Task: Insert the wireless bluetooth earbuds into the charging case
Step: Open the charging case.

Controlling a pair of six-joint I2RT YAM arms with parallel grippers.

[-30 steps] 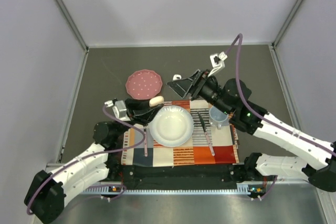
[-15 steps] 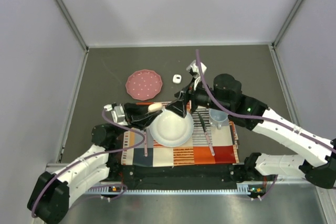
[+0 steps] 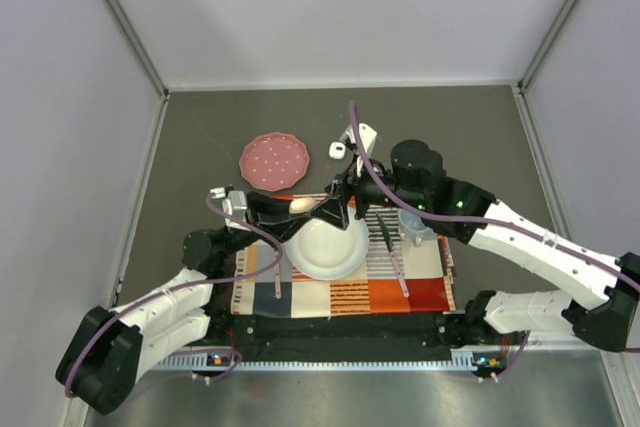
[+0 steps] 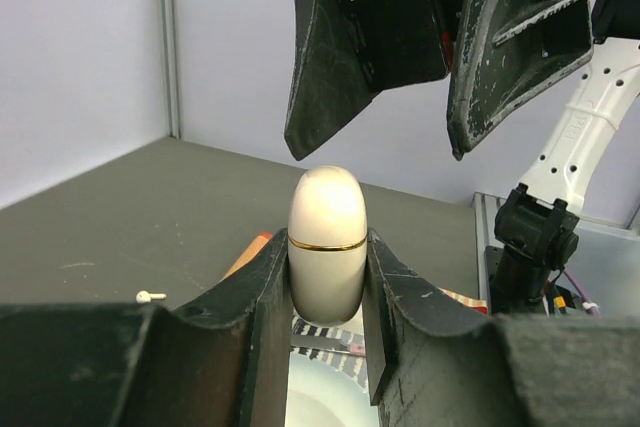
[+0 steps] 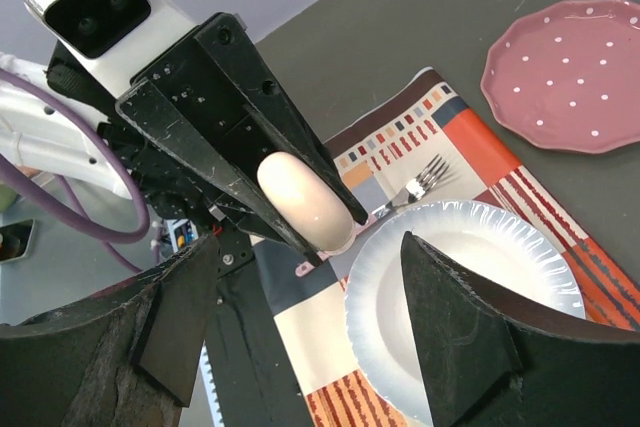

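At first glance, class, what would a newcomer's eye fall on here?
A cream egg-shaped charging case, shut along a gold seam, stands clamped between the left fingers. The right fingers hang open close to its tip. A white plate lies nearby on the patterned placemat.

Case in the left claw, right claw over it

The case [image 4: 327,232] stands between the left claw's [image 3: 292,207] fingers, touching both. The right claw [image 4: 380,147] hangs just above it, one finger to each side, apart from it. Under both claws the near plate [image 3: 325,252] lies on the mat [image 3: 400,292]. The fork [image 5: 420,184] lies on the mat under the left claw, beside that plate. The cup [image 3: 415,227] stands on the mat behind the right claw. Beyond both claws, off the mat, the far plate [image 3: 274,160] lies on the table, the earbud [image 3: 337,149] right of it.
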